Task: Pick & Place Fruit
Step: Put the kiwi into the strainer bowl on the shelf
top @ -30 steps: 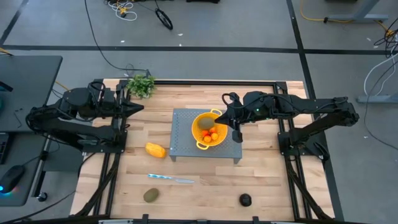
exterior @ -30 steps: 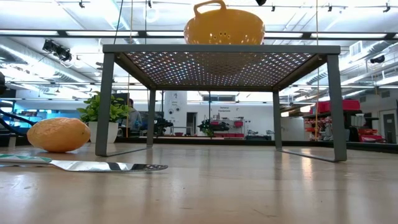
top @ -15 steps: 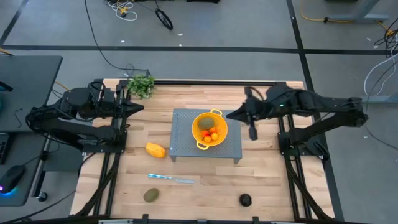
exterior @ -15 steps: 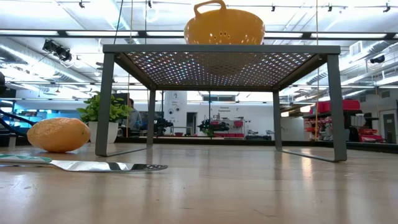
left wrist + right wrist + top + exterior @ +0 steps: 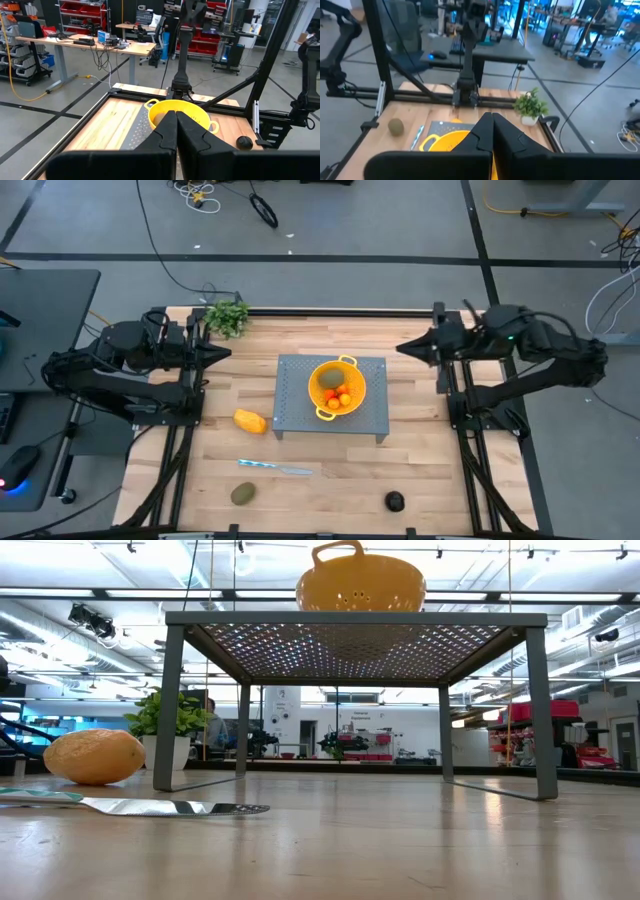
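A yellow colander [image 5: 336, 387] stands on a grey perforated stand [image 5: 372, 412] at mid table. In it lie a brownish-green oval fruit [image 5: 333, 378] and a few orange-red balls [image 5: 341, 397]. On the tabletop rest a yellow-orange oblong fruit [image 5: 250, 421], a second brownish-green oval [image 5: 242, 494] and a small blackish fruit [image 5: 395, 501]. My left gripper [image 5: 227, 353] hovers shut at the table's left, holding nothing. My right gripper [image 5: 401, 348] hovers shut, right of the stand, also holding nothing. Both wrist views show the fingertips [image 5: 176, 120] [image 5: 491, 118] together.
A thin silvery knife [image 5: 275, 468] lies near the front, between the oblong fruit and the green oval. A leafy green plant [image 5: 227, 315] stands at the far left corner. The arms' black frames run along both side edges.
My right gripper has drawn back from over the colander toward the table's right edge and risen, tipping closer to level. The fruit and the colander have stayed where they were.
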Motion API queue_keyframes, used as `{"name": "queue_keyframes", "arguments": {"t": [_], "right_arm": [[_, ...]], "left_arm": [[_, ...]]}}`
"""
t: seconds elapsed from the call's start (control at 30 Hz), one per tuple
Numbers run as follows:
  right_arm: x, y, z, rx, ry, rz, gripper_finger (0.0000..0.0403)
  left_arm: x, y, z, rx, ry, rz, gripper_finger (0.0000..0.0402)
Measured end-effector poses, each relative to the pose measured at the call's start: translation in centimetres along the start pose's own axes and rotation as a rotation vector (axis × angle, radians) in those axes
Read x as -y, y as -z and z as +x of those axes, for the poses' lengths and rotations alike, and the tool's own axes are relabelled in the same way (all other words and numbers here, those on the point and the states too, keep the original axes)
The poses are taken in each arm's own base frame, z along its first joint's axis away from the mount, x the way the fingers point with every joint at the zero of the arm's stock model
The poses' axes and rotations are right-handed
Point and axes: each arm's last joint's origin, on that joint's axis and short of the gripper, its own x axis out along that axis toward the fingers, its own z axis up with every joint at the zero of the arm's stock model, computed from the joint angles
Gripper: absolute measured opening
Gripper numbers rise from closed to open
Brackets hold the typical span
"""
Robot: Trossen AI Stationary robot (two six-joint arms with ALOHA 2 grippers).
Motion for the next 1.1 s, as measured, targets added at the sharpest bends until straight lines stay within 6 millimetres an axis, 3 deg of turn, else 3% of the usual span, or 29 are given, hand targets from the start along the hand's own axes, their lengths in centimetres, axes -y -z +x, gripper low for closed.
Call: {"name": "queue_keyframes", "arguments": {"t": [0.6, 1.1], "right_arm": [[0.5, -0.6, -5.3, 0.141, -0.013, 0.014, 0.0002], [0.4, 1.0, -5.6, 0.024, -0.024, -0.015, 0.0002]], "left_arm": [[0.1, 0.0, 0.0, -0.006, 0.041, -0.024, 0.0002], [0.1, 0.0, 0.0, -0.005, 0.04, -0.026, 0.0002]]}}
